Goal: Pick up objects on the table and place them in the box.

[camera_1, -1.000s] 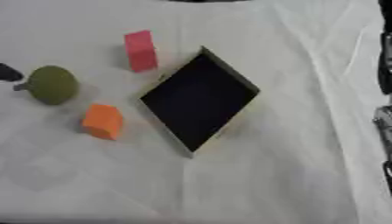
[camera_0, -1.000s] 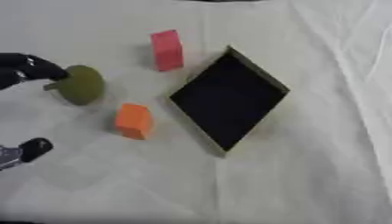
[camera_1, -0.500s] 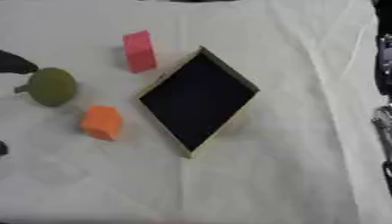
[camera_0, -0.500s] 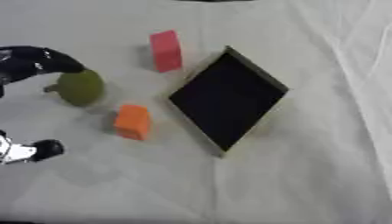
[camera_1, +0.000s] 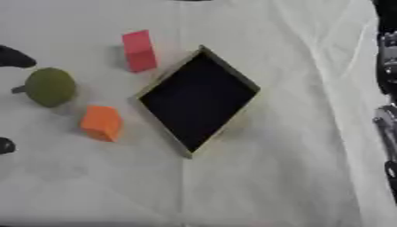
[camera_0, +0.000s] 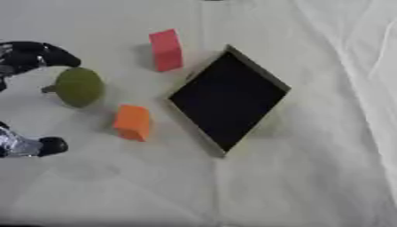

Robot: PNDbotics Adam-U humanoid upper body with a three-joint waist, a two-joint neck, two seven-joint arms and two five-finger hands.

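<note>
A dark olive-green round object [camera_0: 77, 86] with a short stem lies at the left of the table. My left hand [camera_0: 39, 52] is open around it: black fingers arch just above and left of it, while the thumb [camera_0: 35, 146] hangs well below, and neither touches it. An orange block [camera_0: 133, 122] sits below and right of the green object. Further back stands a red block [camera_0: 166, 49]. The shallow box [camera_0: 229, 99] with a black inside lies turned like a diamond at the centre, with nothing in it. Part of my right hand [camera_1: 386, 71] shows at the right edge.
A white cloth [camera_0: 310, 177] covers the table, with folds along the right side. The orange block lies close to the box's left rim [camera_0: 190, 122].
My left hand has reached further right, so its fingers now arch over the top of the green object. The blocks, the green object and the box have not moved.
</note>
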